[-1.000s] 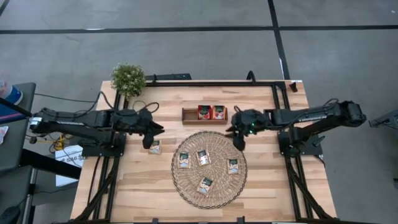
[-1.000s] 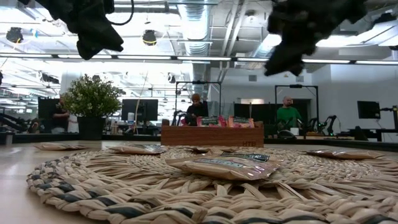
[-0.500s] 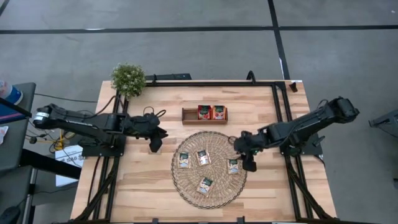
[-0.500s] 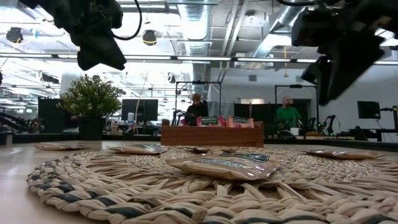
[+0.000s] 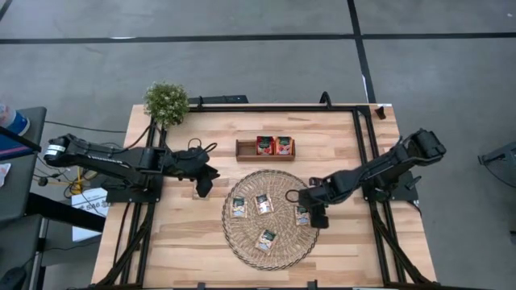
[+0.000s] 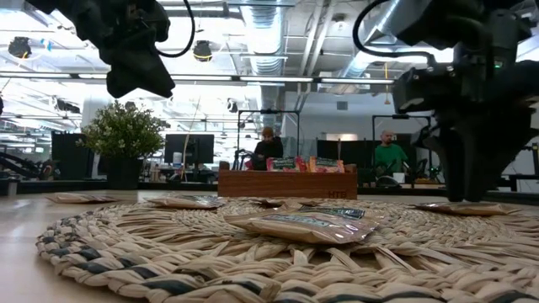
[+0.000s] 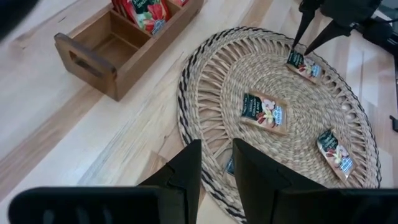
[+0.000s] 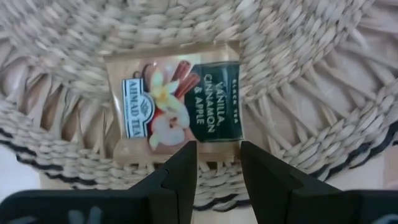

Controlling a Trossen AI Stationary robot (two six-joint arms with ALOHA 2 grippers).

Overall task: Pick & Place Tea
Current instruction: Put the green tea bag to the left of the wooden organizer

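On the round wicker mat (image 5: 271, 219) lie four flat tea sachets. One tea sachet (image 8: 176, 101) sits near the mat's edge on the robot's right side, and its label reads "Vanilla, Cinnamon & Apple". The right gripper (image 5: 314, 213) is right over this sachet, pointing down at it. Its jaws are spread a little, with a gap between them, and they hold nothing. In the right wrist view the tips are just at the sachet's edge.

The other three sachets (image 5: 264, 204) lie flat nearer the middle of the mat and on its side toward the left arm. Beyond the mat stands a small wooden tray (image 5: 264, 150) with three parts. Two red sachets (image 5: 274, 145) stand up in the tray, and the part at its end nearest the left arm is bare.

The left gripper (image 5: 201, 180) hangs just past the mat's edge on the robot's left side. Its jaws are a little apart and hold nothing. A small potted plant (image 5: 166, 102) stands at the table's (image 5: 185, 242) far corner, well away from the mat.
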